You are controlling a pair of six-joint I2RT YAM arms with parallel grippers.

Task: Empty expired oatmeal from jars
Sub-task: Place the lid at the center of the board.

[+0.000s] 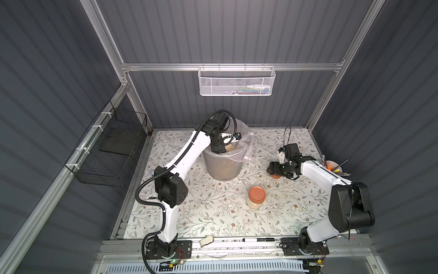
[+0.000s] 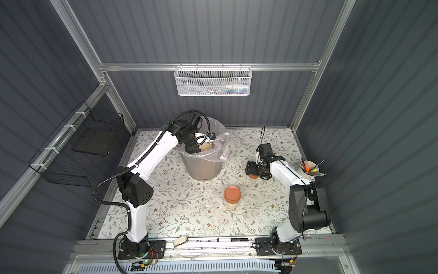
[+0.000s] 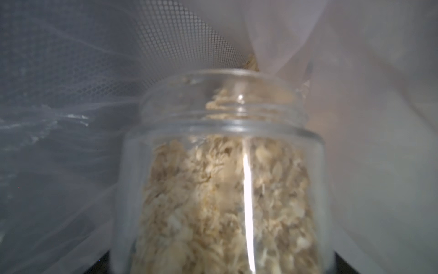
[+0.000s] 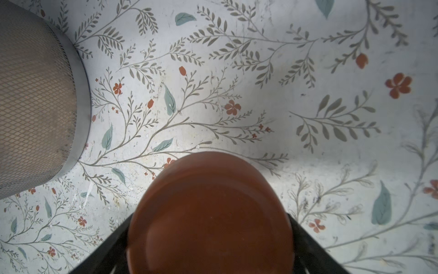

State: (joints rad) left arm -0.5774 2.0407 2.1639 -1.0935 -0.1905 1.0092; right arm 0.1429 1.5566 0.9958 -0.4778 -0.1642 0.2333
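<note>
The open jar (image 3: 222,132) is seen to be of clear, glossy glass, and the oatmeal (image 3: 213,201) is shown as dry, matt flakes. A thin, crinkled, translucent plastic liner (image 3: 59,123) is noted, and the bin (image 4: 35,95) is walled in fine grey metal mesh. The lid (image 4: 208,213) is finished smooth and matt. The bench (image 4: 284,83) is covered in a smooth, scuffed floral print.

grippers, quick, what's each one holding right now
Left gripper: closed on the lidless clear glass jar of oatmeal.
Right gripper: closed on the round terracotta-orange screw lid.
</note>
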